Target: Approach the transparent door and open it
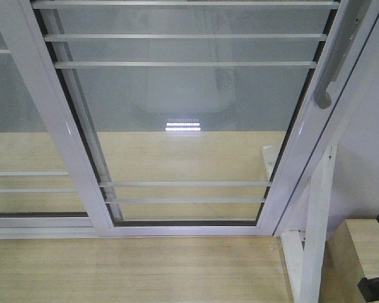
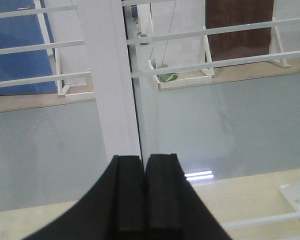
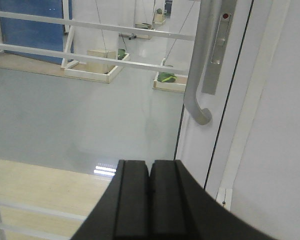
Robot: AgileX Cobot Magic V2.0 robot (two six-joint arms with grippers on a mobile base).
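The right tool (image 3: 150,167) and the left tool (image 2: 144,162) are both pressed together, holding nothing. The right one sits just below the handle (image 3: 200,75) of the transparent door (image 1: 189,126), which stands directly ahead. Approaching like that, it may glance off the curved metal or knock the glass. Count: two tools, one handle, one lock plate (image 3: 219,45), and seemingly one neighbouring panel (image 1: 19,126).

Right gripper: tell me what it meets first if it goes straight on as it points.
Most likely the glass of the transparent door, left of the grey handle; that sits up and right of where the shut right gripper points. Depth is unclear.
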